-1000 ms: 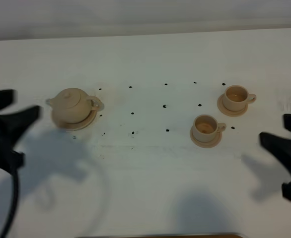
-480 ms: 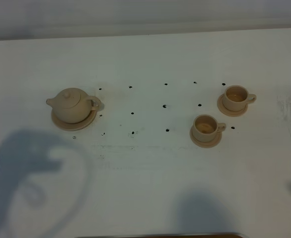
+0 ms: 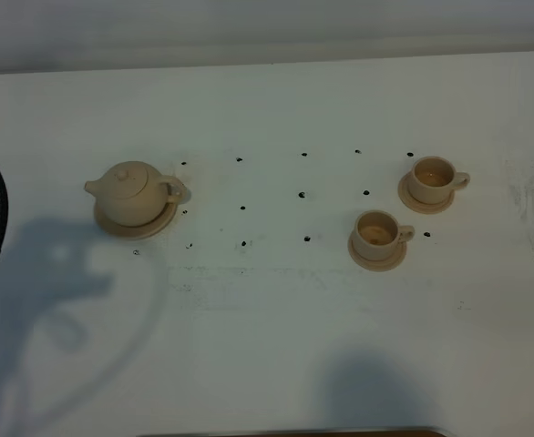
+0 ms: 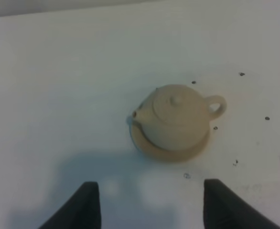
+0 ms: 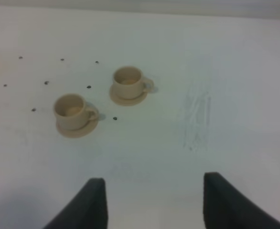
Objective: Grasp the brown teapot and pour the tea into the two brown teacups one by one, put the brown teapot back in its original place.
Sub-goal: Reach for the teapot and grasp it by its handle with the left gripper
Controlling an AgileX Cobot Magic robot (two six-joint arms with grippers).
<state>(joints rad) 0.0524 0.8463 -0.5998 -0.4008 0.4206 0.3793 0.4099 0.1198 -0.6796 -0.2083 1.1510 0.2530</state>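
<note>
Exterior high: brown teapot sits upright on its wide saucer, on the left side of the table. Its handle faces the two brown teacups, which stand well apart from the teapot; its spout faces away from them. I see neither claw here.

Left wrist: left gripper is spread wide and empty. The teapot lies straight ahead of it, clear of both fingers. The spout-to-handle axis runs roughly parallel to the line between the fingertips. I judge this arm the nearer one for the grasp.

Right wrist: right gripper is also spread and empty, and only the teacups are ahead. No teapot here.
</note>
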